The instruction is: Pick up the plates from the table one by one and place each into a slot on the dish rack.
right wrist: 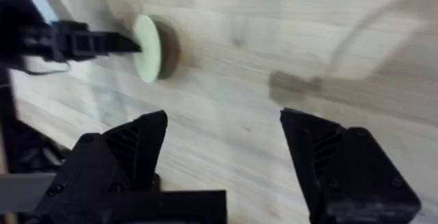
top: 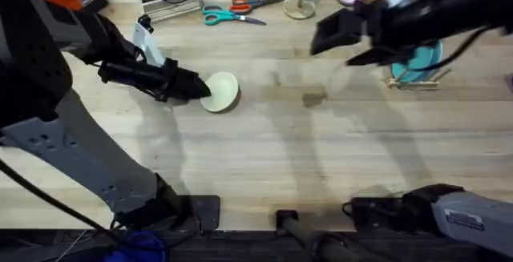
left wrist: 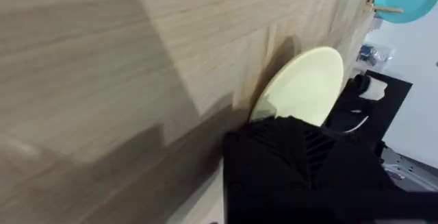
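The pale yellow-green plate (top: pixel 222 91) is tilting up off the table (top: pixel 264 150), its edge pinched by the left gripper (top: pixel 204 88). A teal-blue plate (top: pixel 423 60) is standing in the dish rack (top: pixel 415 82). The right gripper (right wrist: pixel 222 152) is hanging released, jaws wide apart. No writing is legible.

The left arm was stretched low from its base toward the middle, its black left claw (top: pixel 202 90) clamped shut. The right arm was held high at the far right, its black right claw (right wrist: pixel 222 142) spread wide apart.
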